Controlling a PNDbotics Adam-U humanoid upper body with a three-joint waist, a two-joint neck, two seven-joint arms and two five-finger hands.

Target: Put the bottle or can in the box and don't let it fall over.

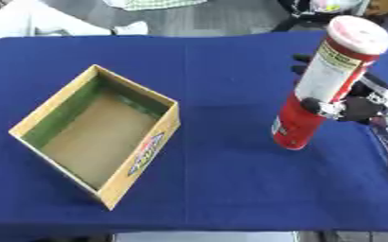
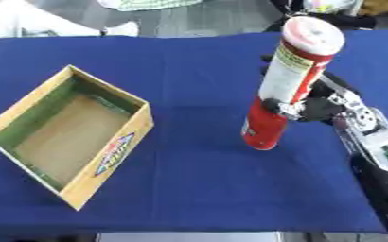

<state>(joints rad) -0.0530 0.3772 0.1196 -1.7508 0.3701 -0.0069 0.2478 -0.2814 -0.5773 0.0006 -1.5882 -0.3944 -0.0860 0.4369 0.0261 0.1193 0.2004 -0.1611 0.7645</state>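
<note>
Rightward, can point(image 1: 326, 80) in right hand point(image 2: 313, 108), well apart from box point(image 1: 139, 160).

From my seat, the box point(image 1: 98, 134) sits on the table point(image 1: 230, 189) at my left, turned askew so one corner points toward me. Nothing lies in it. The can point(image 1: 326, 85) is well apart from it at my right, leaning with its top tipped toward the far right and its base off the cloth. My right hand point(image 2: 313, 108) comes in from the right side and is wrapped round the can's middle, fingers behind it, thumb in front.
</note>
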